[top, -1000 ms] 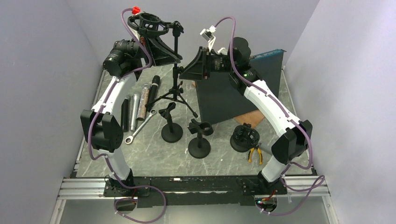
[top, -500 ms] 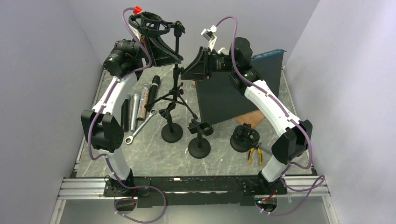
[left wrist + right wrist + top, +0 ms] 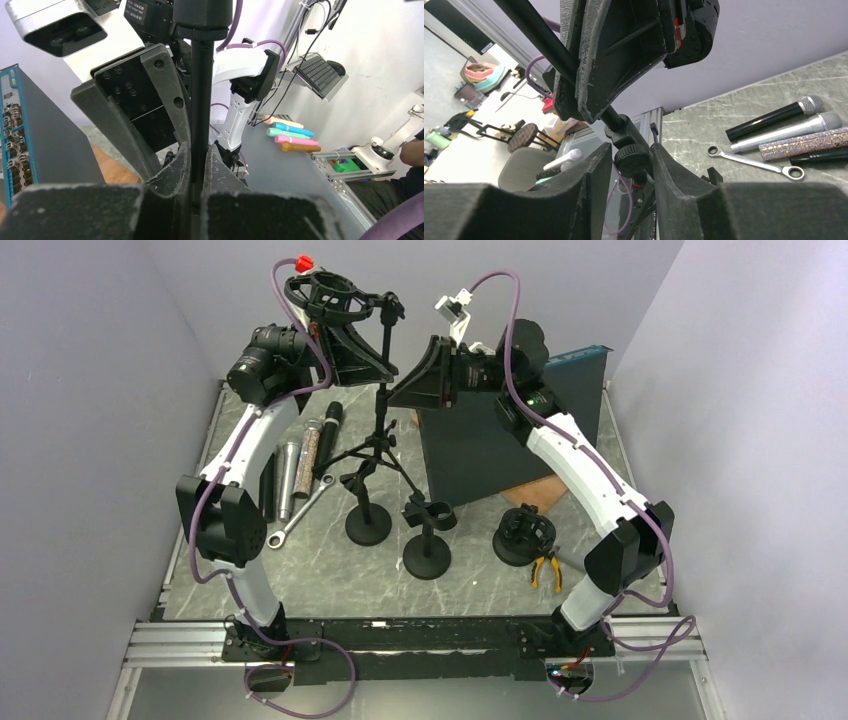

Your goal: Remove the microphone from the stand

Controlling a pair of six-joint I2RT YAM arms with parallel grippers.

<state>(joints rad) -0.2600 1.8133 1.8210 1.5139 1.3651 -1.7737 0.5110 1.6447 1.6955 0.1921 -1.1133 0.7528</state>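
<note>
A black tripod stand stands at the table's back, with a ring-shaped shock mount on its boom; I see no microphone in the ring. My left gripper is shut on the stand's upright pole, which runs between its fingers. My right gripper is open, its jaws either side of the stand's black adjustment knob. Four microphones, two black, one glittery and one silver, lie on the table left of the stand.
Two small round-base clip stands and a shock-mount desk stand stand in front. A wrench lies at left, pliers at right. A dark box stands behind the right arm.
Both grippers and the stand's top have shifted slightly right. The left gripper has kept its grip on the pole.
</note>
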